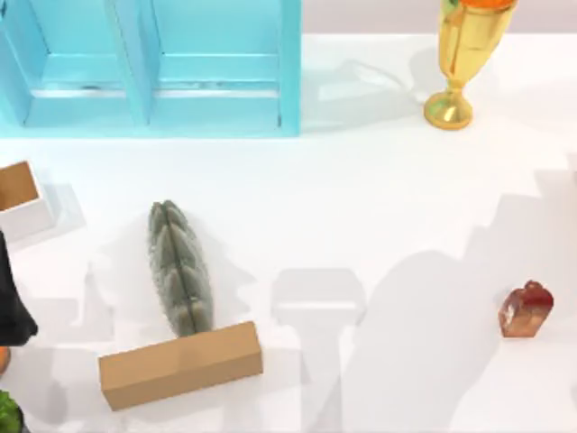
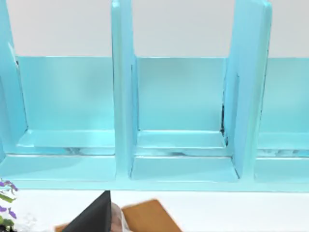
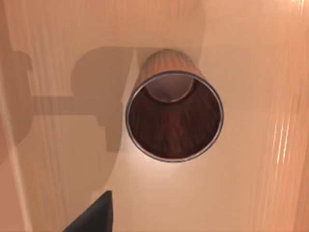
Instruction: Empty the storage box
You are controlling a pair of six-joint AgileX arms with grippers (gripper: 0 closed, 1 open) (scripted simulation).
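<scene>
From above, the white bench (image 1: 379, 189) is carrying a turquoise shelf unit (image 1: 153, 68) along its far edge, toward the left. A gold trophy cup (image 1: 460, 63) is standing near the far right. A grey-green ridged cactus-like object (image 1: 180, 269) is lying left of centre, its near end touching a long brown cardboard block (image 1: 180, 364) resting aslant at the near side. A small white box with a brown inside (image 1: 22, 200) is sitting at the left edge, and a small red-brown faceted item (image 1: 526, 309) is lying well apart on the right. A dark part of the left arm (image 1: 13, 302) is showing at the left edge, just near of the white box; whether its jaws are released or clenched cannot be told.

The left wrist view is facing the turquoise shelf unit (image 2: 174, 121), its upright dividers splitting it into open compartments. A dark fingertip (image 2: 96, 217) is showing at the frame's edge beside a brown surface (image 2: 147, 215).

The right wrist view is looking down into a warm brown storage box (image 3: 58, 145), where a wooden cup with a metal rim (image 3: 174, 116) is lying tilted on the floor of the box, its mouth facing the camera. A dark fingertip (image 3: 96, 217) is showing; the state of the right jaws cannot be told.
</scene>
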